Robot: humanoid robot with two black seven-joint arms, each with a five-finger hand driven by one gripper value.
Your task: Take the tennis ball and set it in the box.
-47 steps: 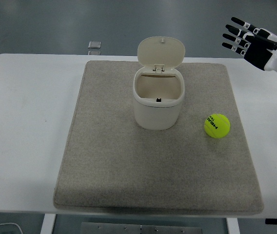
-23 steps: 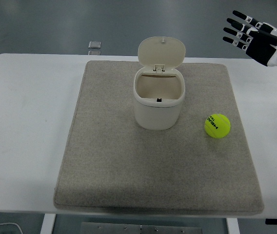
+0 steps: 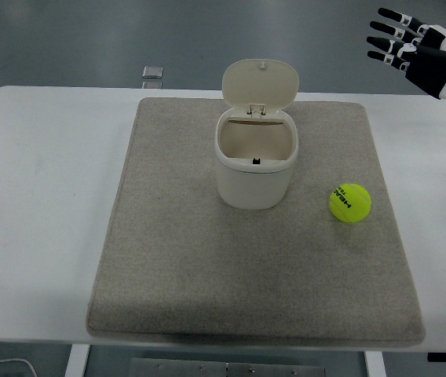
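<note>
Mat (image 3: 207, 275): grey, lying flat on the white table (image 3: 34, 196), reaching almost to its near edge; nothing on its near half.
Tennis ball (image 3: 349, 203): yellow-green, resting on the mat at about 3 o'clock from the box, near it but clearly apart; nothing touches it.
Box (image 3: 255, 157): cream bin at the mat's centre, lid (image 3: 260, 83) hinged up at 12 o'clock, mouth open and seemingly without a ball inside.
Small object (image 3: 152, 72): a little square item on the table's far edge, at 11 o'clock from the box; too small to identify.
Right hand (image 3: 415, 51): at 1 o'clock from the ball, high above the far right corner, fingers (image 3: 389, 37) spread apart and holding nothing.
Change: over the last second the right hand has risen and drifted toward the far right edge, away from the ball; ball and box unmoved.
Meaning: the pick has not begun; the hand would need to come in and down to the ball.
Left hand: not visible.
</note>
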